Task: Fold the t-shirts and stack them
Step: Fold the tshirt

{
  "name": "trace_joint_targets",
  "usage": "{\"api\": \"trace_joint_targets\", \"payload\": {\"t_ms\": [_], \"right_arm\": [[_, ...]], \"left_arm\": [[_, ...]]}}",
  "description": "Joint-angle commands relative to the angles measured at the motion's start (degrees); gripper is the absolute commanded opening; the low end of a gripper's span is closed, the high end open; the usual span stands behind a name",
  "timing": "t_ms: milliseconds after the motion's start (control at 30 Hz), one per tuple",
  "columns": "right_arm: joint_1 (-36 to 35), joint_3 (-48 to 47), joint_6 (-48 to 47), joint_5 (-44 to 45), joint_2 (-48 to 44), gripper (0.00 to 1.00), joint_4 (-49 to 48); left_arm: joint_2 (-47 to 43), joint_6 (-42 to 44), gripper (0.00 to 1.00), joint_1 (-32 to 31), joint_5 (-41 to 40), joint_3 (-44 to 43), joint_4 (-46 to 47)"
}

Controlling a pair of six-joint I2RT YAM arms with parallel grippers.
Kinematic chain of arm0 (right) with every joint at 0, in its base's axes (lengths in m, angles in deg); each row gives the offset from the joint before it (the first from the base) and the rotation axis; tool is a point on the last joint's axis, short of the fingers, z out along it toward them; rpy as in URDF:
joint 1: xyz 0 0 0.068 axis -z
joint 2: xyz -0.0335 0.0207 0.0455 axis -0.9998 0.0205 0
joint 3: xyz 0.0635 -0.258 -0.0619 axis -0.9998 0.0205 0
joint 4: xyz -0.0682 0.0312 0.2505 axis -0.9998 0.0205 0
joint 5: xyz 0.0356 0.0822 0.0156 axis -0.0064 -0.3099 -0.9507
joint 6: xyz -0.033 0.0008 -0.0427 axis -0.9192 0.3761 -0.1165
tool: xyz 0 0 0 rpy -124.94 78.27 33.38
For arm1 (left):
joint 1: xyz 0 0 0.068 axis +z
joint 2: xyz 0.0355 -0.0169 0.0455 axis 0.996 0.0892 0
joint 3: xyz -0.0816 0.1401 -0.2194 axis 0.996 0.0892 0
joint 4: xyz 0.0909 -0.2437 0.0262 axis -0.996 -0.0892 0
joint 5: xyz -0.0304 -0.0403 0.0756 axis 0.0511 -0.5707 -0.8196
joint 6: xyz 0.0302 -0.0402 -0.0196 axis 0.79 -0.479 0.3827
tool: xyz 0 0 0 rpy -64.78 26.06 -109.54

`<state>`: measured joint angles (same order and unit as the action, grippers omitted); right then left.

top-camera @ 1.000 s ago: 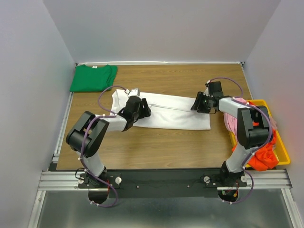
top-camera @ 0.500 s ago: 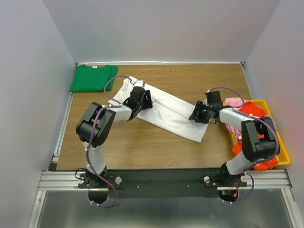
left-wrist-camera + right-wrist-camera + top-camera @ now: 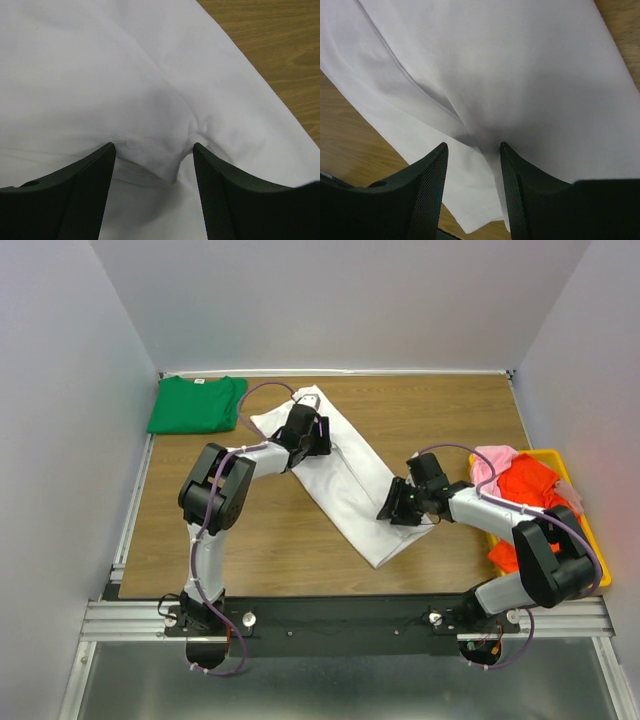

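A white t-shirt (image 3: 348,483), folded into a long strip, lies diagonally on the wooden table (image 3: 450,415) from far left to near centre. My left gripper (image 3: 314,434) is at its far end. Its fingers (image 3: 95,180) are part open astride a puckered fold of the white cloth (image 3: 150,100). My right gripper (image 3: 392,510) is at the near end, and its part-open fingers (image 3: 427,180) press on the same shirt (image 3: 520,75). A folded bright green t-shirt (image 3: 195,404) with a white neck label lies flat at the far left corner.
A yellow bin (image 3: 597,558) stands at the right edge, holding an orange-red t-shirt (image 3: 525,485) and a pink one (image 3: 490,458) that spills over its rim. Grey walls close in the left, far and right sides.
Both grippers have swung the white strip from lying across the table to a steep diagonal. The left end went farther back, the right end came nearer and leftward.
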<state>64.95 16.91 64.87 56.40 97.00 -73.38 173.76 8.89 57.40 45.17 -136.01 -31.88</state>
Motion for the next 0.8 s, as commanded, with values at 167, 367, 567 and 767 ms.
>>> {"api": "trace_joint_targets", "payload": {"t_ms": [167,367,567,767], "right_arm": [[-7.7,2.7,6.1,5.0,0.8,0.54,4.8],[-13.8,1.1,9.1,4.5,4.0,0.54,2.1],[-20.0,-2.5,11.4,4.9,9.4,0.54,-1.0],[-22.8,-6.9,10.7,5.8,12.6,0.54,-1.7]], "left_arm": [[5.3,4.6,0.71,0.2,6.3,-6.8,-5.1],[7.2,6.4,0.71,0.1,9.1,-10.3,-5.2],[9.7,6.7,0.71,0.1,12.1,-15.0,-6.1],[11.5,8.1,0.71,-0.2,13.3,-19.4,-6.6]]}}
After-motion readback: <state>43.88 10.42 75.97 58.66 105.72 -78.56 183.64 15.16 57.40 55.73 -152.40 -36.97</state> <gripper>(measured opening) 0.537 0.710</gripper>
